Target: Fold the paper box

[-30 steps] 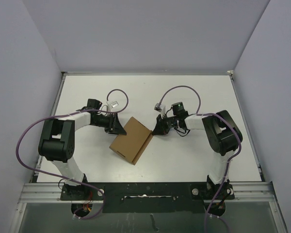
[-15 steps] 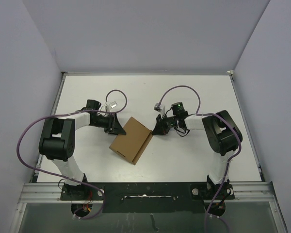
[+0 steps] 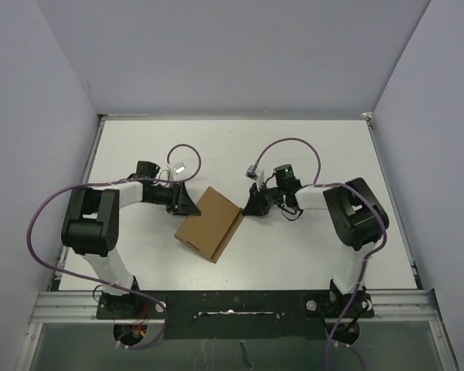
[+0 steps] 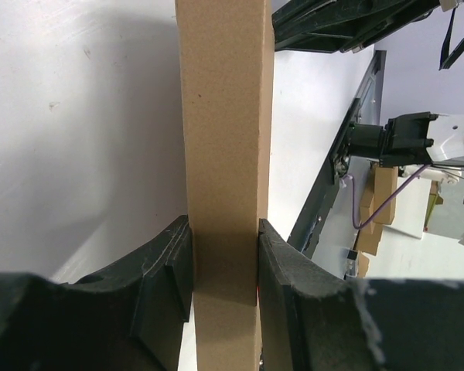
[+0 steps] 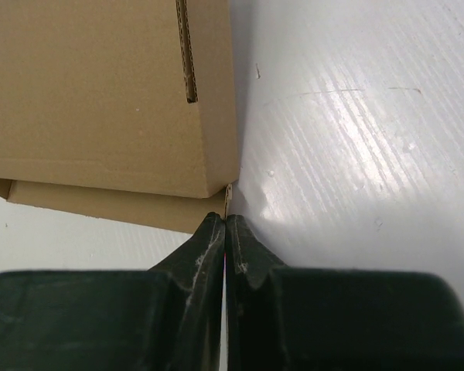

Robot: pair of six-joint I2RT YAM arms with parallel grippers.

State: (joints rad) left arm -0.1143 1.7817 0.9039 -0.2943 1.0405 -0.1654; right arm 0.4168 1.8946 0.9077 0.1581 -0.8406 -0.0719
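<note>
My left gripper (image 3: 187, 207) clamps the left edge of the paper box (image 3: 210, 224), with fingers (image 4: 166, 267) pressed against both faces. The box lies near the middle of the counter (image 3: 317, 139). My right gripper (image 3: 252, 207) is pinched almost together, its tips holding a thin cardboard edge at the box's right corner.

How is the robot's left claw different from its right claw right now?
The left gripper has its jaws apart, while the right gripper has its jaws almost together. The left gripper clamps the paper box from both sides; the right gripper's tips pinch a thin cardboard edge at a corner of the box. Both are black and reach toward the same box.
</note>
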